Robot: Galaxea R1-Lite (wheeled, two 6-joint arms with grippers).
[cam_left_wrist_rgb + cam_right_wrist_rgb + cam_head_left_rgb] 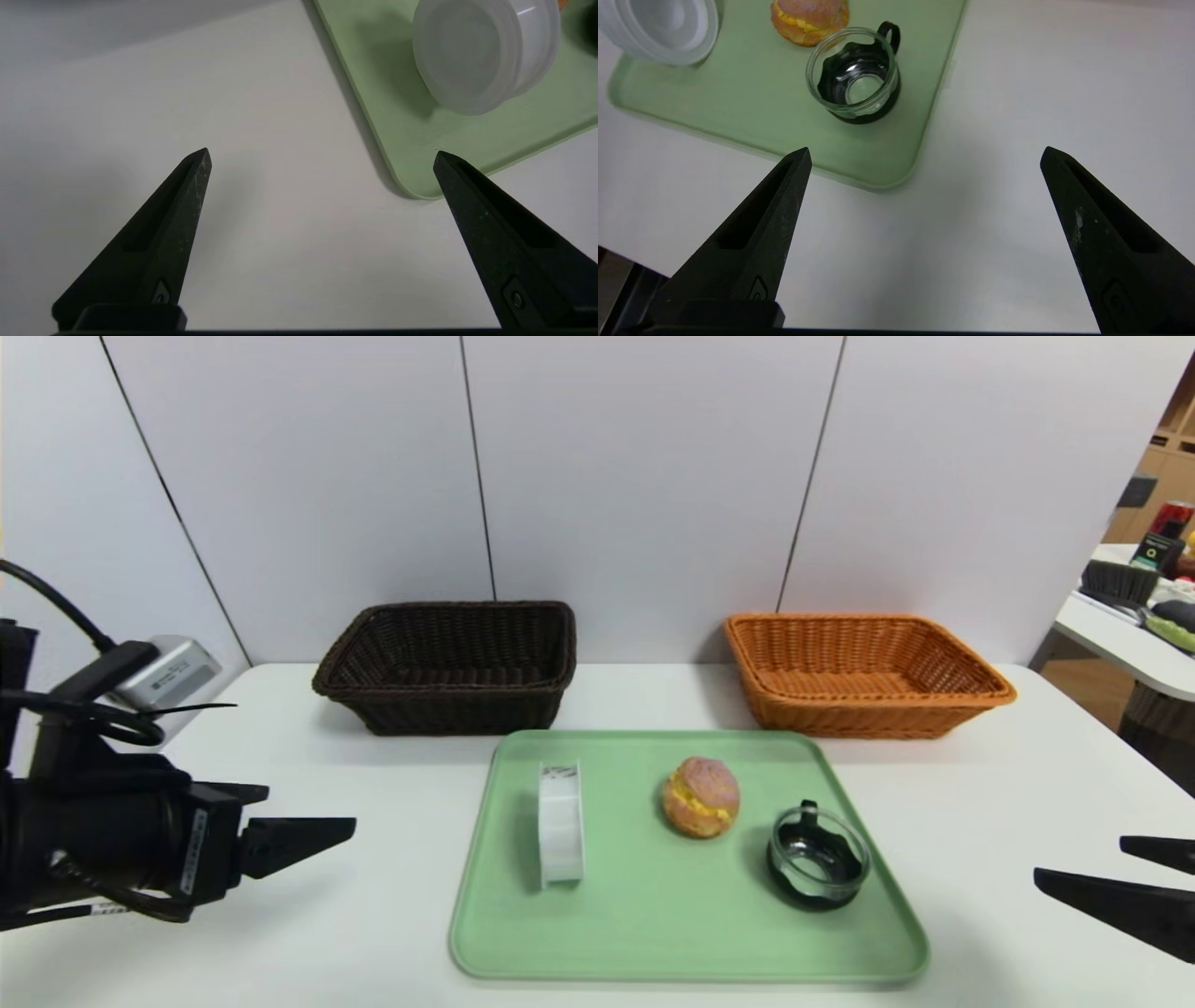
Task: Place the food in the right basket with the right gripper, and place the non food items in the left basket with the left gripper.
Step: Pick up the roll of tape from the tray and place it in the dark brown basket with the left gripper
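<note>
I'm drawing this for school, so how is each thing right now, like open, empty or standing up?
Left gripper: open, holding nothing
Right gripper: open, holding nothing
Dark brown basket: upright, empty
Orange basket: upright, empty
White ring-shaped roll: standing on its edge
Bun: split, yellow filling showing
Glass dish: upright, no lid
Green tray: flat, holding three things
</note>
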